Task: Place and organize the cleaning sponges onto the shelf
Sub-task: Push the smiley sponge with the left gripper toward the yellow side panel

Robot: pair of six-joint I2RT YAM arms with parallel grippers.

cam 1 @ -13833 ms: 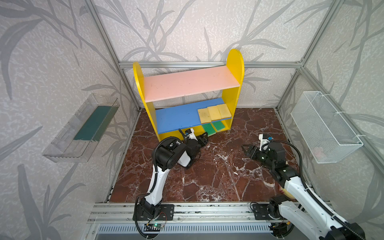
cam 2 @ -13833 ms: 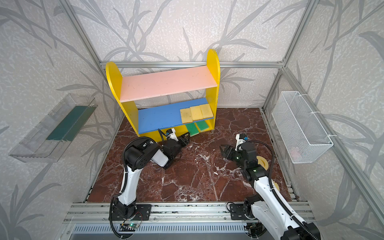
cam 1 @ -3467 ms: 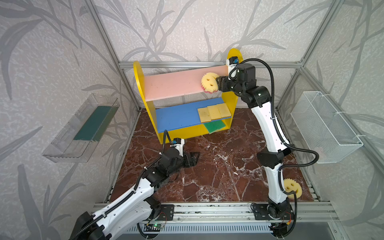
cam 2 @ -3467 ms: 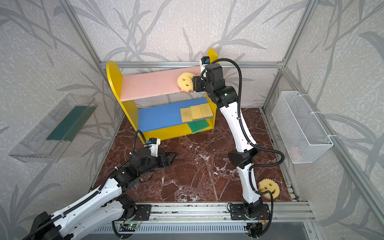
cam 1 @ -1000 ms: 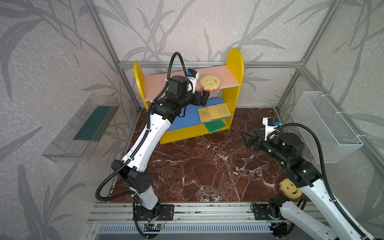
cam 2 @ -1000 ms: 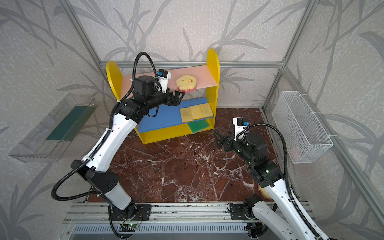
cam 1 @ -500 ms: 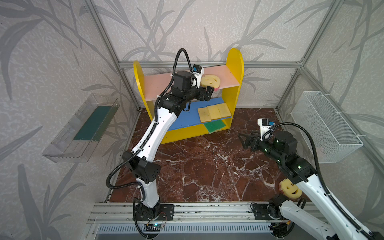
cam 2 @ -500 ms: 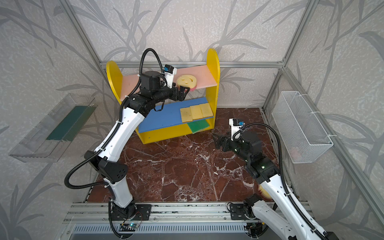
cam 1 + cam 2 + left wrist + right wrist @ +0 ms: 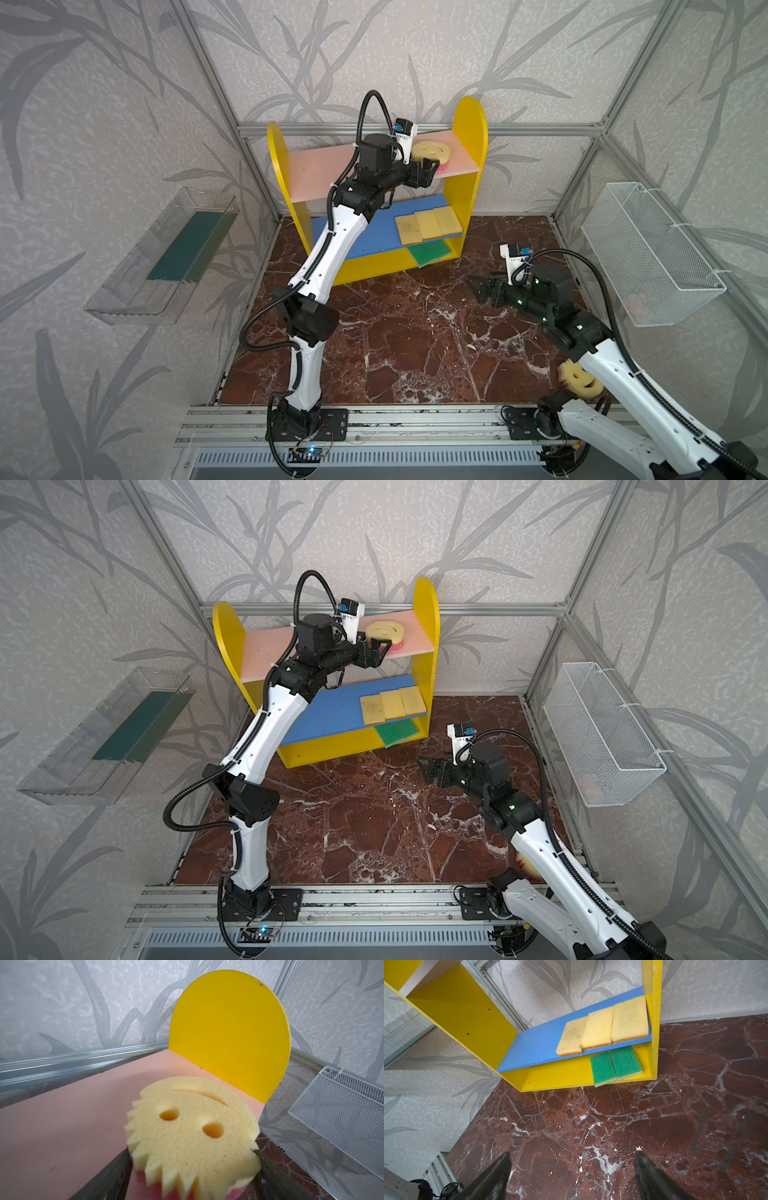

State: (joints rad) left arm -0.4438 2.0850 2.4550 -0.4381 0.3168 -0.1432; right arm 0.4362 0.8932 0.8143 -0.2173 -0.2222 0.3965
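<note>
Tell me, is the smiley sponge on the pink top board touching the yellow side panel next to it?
Apart. The left wrist view shows a strip of bare pink board between the smiley sponge and the yellow side panel.

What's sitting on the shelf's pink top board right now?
One round smiley sponge, near the right end, with the left hand straddling it. The left arm covers part of the pink board, so anything there is hidden.

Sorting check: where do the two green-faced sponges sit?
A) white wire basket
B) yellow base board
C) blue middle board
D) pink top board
B: in the right wrist view the green-faced sponges lie side by side on the yellow base, below the blue board.
</note>
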